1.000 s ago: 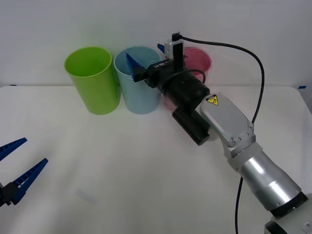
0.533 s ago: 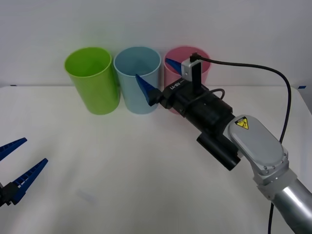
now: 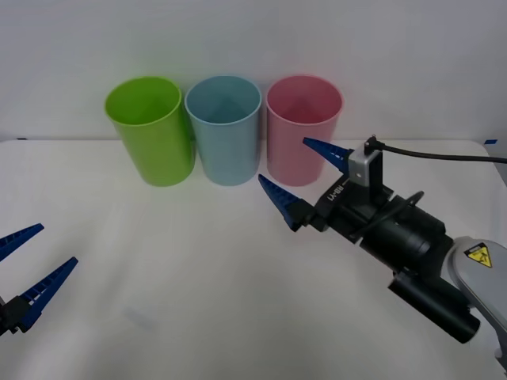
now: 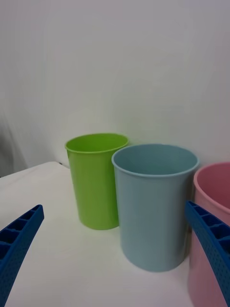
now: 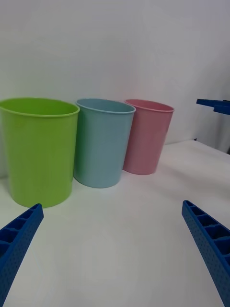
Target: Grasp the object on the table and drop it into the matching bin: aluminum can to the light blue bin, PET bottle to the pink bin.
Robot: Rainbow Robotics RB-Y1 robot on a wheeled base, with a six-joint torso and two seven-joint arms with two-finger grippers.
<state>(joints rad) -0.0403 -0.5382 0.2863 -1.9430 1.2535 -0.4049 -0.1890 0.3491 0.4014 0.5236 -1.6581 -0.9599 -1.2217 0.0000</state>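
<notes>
The light blue bin [image 3: 224, 131] stands at the back of the white table [image 3: 198, 269], with the pink bin [image 3: 301, 127] to its right. My right gripper [image 3: 283, 159] hangs open in front of the pink bin, well above the table, with nothing between its fingers. From the right wrist both bins are close ahead: light blue bin [image 4: 155, 206], pink bin [image 4: 211, 249]. My left gripper [image 3: 57, 244] waits open at the near left edge, and its wrist view shows the light blue bin [image 5: 103, 144] and the pink bin [image 5: 146, 136]. The aluminum can and the PET bottle are out of view.
A lime green cup [image 3: 150, 131] stands left of the light blue bin, touching or nearly touching it. A white wall rises right behind the three cups. A black cable [image 3: 451, 157] trails from the right wrist to the right.
My right gripper has pulled back from over the light blue bin, moving right, down and toward me, and stays open. The left arm has not moved.
</notes>
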